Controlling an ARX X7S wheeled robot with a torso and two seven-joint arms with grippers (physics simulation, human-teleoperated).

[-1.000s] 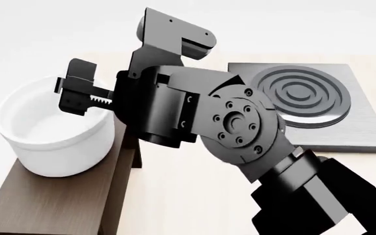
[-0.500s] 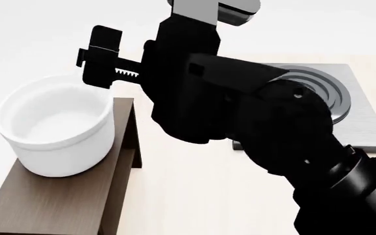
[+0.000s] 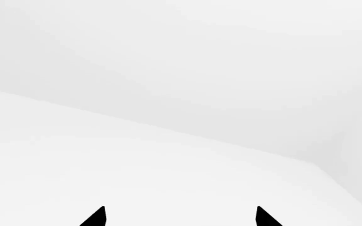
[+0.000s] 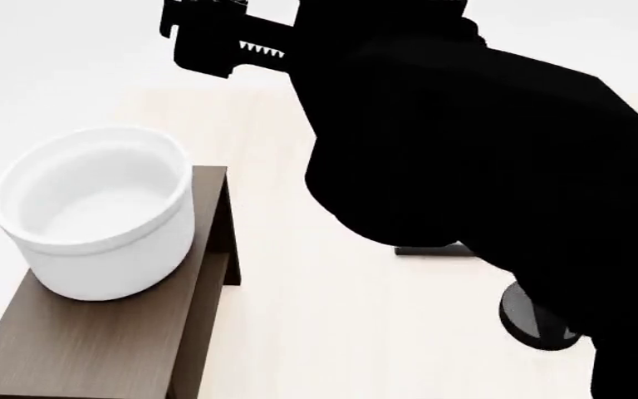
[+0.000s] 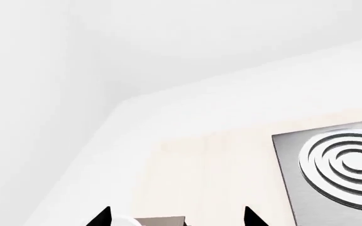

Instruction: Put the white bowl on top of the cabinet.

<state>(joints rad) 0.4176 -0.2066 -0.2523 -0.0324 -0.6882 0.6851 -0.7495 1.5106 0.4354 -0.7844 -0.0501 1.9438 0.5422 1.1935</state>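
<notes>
The white bowl [image 4: 92,212] stands upright on the far end of the dark brown cabinet [image 4: 86,349], at the left of the head view. My right gripper [image 4: 200,35] is high above and behind the bowl, apart from it, open and empty. In the right wrist view its fingertips [image 5: 105,217] stand wide apart, with a sliver of the bowl [image 5: 123,222] and the cabinet's end [image 5: 162,221] between them. My left gripper [image 3: 179,217] is open and empty, facing only white ground; it does not show in the head view.
The grey stove plate with ringed burner [image 5: 335,162] lies on the light table to the right of the cabinet. In the head view my right arm [image 4: 485,150] hides nearly all of it. A dark round object [image 4: 527,322] shows under the arm.
My right arm has risen up and away from the bowl's rim and now fills the right of the head view, covering the stove plate. The bowl has stayed on the cabinet.
</notes>
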